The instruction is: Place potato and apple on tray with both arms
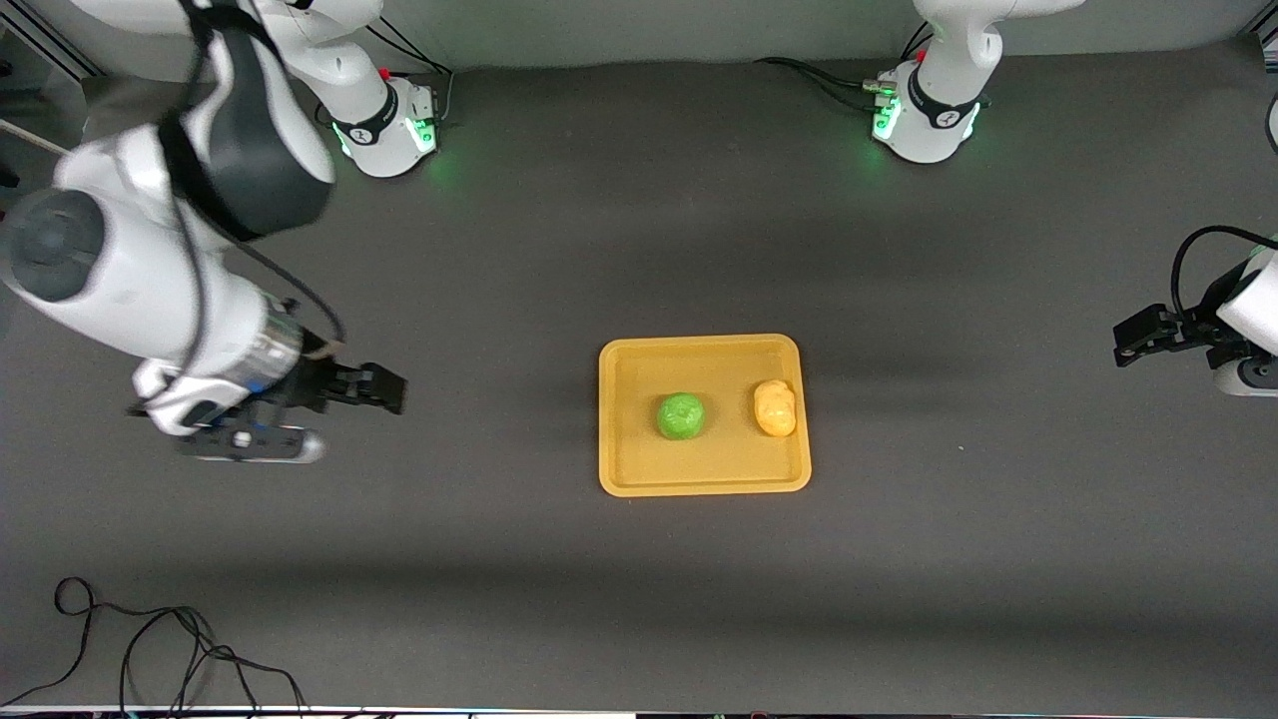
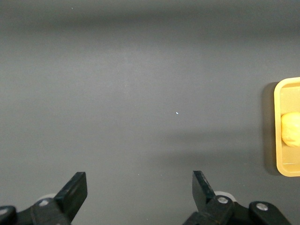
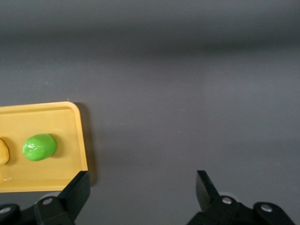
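The right tool (image 1: pixel 384 387) is held open and empty over the table (image 1: pixel 499 559), at the right arm's end. The left tool (image 1: pixel 1138 338) is likewise spread apart, over the left arm's end. On the tray (image 1: pixel 704 481) between them, the apple (image 1: pixel 681 416) and the potato (image 1: pixel 775 407) are laid, slightly apart.

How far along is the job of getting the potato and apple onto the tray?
It looks done: the apple and the potato both lie on the tray. Nothing is in hand; the left gripper and the right gripper are open over bare table. Nothing seems left.
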Robot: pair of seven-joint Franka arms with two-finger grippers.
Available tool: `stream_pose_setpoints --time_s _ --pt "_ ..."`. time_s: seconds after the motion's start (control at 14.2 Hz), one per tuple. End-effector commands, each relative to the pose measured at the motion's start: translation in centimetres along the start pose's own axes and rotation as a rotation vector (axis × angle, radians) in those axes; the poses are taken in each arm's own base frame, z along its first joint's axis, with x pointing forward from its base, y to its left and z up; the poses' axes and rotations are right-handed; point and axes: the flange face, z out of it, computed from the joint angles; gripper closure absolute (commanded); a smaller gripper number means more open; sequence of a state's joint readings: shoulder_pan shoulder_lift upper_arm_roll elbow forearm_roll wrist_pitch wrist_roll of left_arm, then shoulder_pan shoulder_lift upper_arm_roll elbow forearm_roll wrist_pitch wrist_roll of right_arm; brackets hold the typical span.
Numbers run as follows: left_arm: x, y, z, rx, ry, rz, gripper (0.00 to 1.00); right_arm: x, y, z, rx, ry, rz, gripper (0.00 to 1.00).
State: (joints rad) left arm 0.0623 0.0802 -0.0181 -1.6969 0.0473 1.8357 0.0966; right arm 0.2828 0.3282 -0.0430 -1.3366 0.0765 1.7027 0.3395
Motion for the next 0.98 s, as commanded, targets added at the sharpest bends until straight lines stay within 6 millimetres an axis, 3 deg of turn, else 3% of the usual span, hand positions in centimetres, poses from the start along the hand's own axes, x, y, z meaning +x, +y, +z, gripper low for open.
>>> stream_pose_setpoints --time_s 0.0,0.21,0.42,0.63,0.91 --pt "-0.5 0.1 -0.1 -0.013 0.001 0.012 0.0 -2.3 4.6 -4.1 -0.032 -0.037 0.061 0.0" --pt "-0.4 0.2 -0.2 -0.013 0.004 0.013 0.0 -4.0 9.7 -8.0 -0.038 -0.05 0.084 0.0" --pt "-0.5 0.2 -0.1 -0.013 0.001 0.013 0.0 -6.7 14.1 -9.8 -0.053 -0.042 0.02 0.0" --pt "-0.5 0.1 -0.1 -0.013 0.003 0.012 0.0 -9.3 15.4 -10.7 -0.063 -0.041 0.02 0.0" --pt "-0.3 0.3 -0.1 -0.012 0.01 0.013 0.0 -9.0 15.0 -10.6 -0.091 -0.009 0.013 0.0"
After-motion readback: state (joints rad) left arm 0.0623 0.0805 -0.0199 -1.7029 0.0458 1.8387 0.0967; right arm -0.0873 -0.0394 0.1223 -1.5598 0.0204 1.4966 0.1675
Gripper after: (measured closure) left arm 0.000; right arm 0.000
